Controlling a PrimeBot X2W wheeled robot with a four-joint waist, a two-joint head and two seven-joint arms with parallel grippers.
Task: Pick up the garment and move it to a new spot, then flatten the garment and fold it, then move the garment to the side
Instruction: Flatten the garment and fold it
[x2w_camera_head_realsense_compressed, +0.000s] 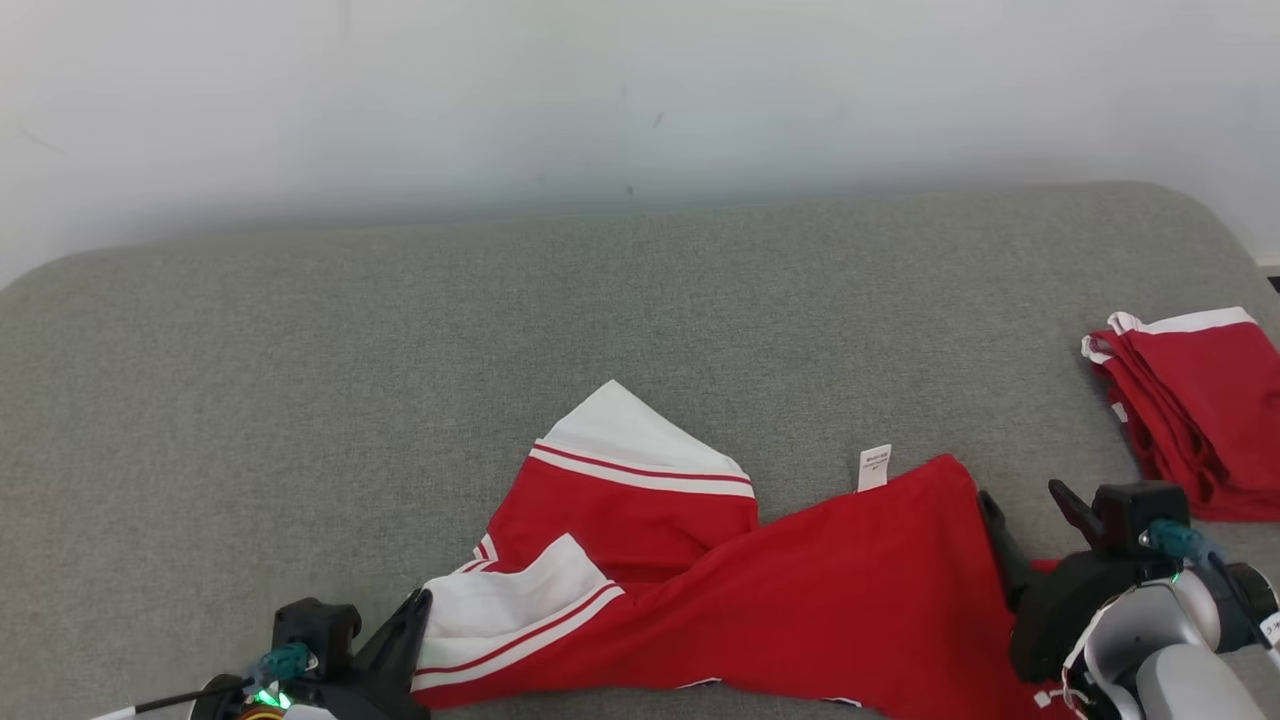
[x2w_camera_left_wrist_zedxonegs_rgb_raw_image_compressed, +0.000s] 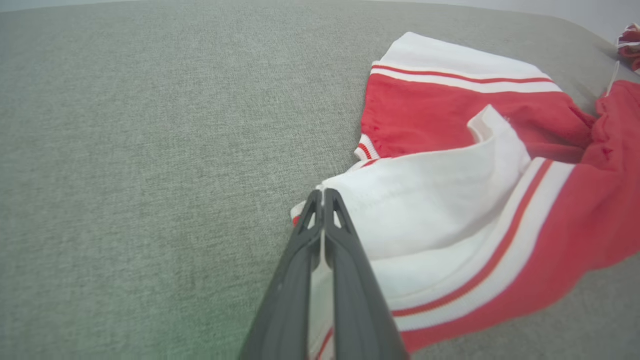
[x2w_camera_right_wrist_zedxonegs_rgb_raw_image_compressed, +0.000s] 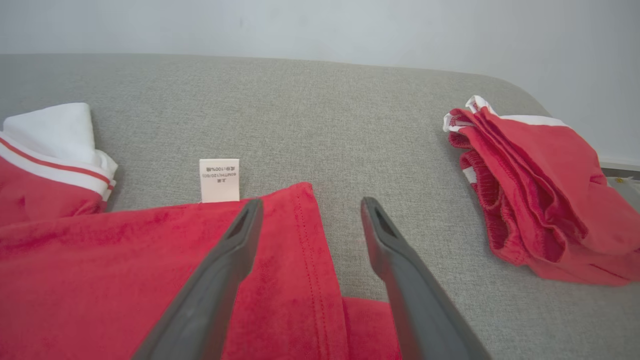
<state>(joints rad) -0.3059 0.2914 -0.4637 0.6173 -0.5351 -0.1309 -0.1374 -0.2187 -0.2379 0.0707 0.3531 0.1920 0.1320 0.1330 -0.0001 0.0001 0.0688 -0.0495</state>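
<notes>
The garment (x2w_camera_head_realsense_compressed: 800, 600) is red with white, red-striped bands and lies crumpled along the near edge of the grey cushioned surface (x2w_camera_head_realsense_compressed: 300, 400). In the left wrist view my left gripper (x2w_camera_left_wrist_zedxonegs_rgb_raw_image_compressed: 324, 192) is shut on the white band at the garment's (x2w_camera_left_wrist_zedxonegs_rgb_raw_image_compressed: 450, 200) left end, and white cloth shows between its fingers. In the head view that gripper (x2w_camera_head_realsense_compressed: 405, 625) sits at the garment's lower left. My right gripper (x2w_camera_right_wrist_zedxonegs_rgb_raw_image_compressed: 310, 207) is open and straddles the red hem of the garment (x2w_camera_right_wrist_zedxonegs_rgb_raw_image_compressed: 125, 270): one finger is over the cloth, the other over bare surface. It appears at the garment's right end (x2w_camera_head_realsense_compressed: 1025, 510).
A second red garment (x2w_camera_head_realsense_compressed: 1200, 410), folded, lies at the far right of the surface, also seen as a folded pile (x2w_camera_right_wrist_zedxonegs_rgb_raw_image_compressed: 540, 200) to the right of my right fingers. A white care label (x2w_camera_right_wrist_zedxonegs_rgb_raw_image_compressed: 219, 180) sticks up from the hem. A pale wall (x2w_camera_head_realsense_compressed: 600, 90) stands behind.
</notes>
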